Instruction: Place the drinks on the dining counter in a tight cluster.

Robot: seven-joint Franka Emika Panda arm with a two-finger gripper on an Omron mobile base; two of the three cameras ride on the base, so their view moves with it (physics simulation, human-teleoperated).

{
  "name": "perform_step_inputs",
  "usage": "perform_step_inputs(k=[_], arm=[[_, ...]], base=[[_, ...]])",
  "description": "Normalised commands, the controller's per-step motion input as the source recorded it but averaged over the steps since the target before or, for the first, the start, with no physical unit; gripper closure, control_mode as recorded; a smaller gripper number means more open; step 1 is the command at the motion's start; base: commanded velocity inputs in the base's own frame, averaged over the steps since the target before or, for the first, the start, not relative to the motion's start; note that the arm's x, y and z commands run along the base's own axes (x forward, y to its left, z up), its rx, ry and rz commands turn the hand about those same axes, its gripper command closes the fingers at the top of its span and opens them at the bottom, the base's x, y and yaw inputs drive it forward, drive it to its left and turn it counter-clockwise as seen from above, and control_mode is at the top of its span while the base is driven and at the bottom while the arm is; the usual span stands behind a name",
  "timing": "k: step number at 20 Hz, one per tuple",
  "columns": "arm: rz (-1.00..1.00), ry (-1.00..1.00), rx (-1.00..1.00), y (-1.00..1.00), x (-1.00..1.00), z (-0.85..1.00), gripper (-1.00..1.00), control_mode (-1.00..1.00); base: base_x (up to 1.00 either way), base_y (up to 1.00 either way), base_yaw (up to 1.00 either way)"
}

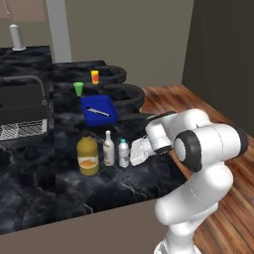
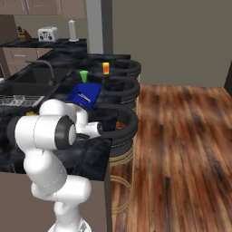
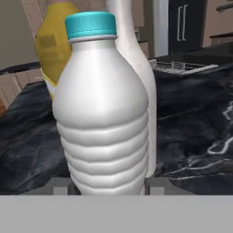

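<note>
Upright, ribbed water bottle sits gripped in the pincer.

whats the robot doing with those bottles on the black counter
The white robot arm's gripper is shut on a small ribbed water bottle with a blue cap, standing on the black marble dining counter. Right beside it stand a slim white narrow-necked bottle and a squat yellow-orange juice jug, so the three drinks form a tight row. A blue tray and two small cups sit farther back.
</note>
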Motion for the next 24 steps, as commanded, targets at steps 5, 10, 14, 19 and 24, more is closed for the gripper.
perform_step_inputs(k=[5,10,14,19,24], arm=[[0.00,0.00,0.00,0.02,0.25,-0.05,1.00,-1.00],[0.00,0.01,0.00,0.00,0.42,0.00,1.00,-1.00],[0.00,0.00,0.00,0.00,0.02,-0.11,1.00,-1.00],[0.00,0.00,0.00,0.00,0.00,-0.23,1.00,-1.00],[0.00,0.00,0.00,0.00,0.00,-0.17,1.00,-1.00]], base=[[0.00,0.00,0.00],[0.00,0.00,0.00],[0.00,0.00,0.00],[0.00,0.00,0.00],[0.00,0.00,0.00]])
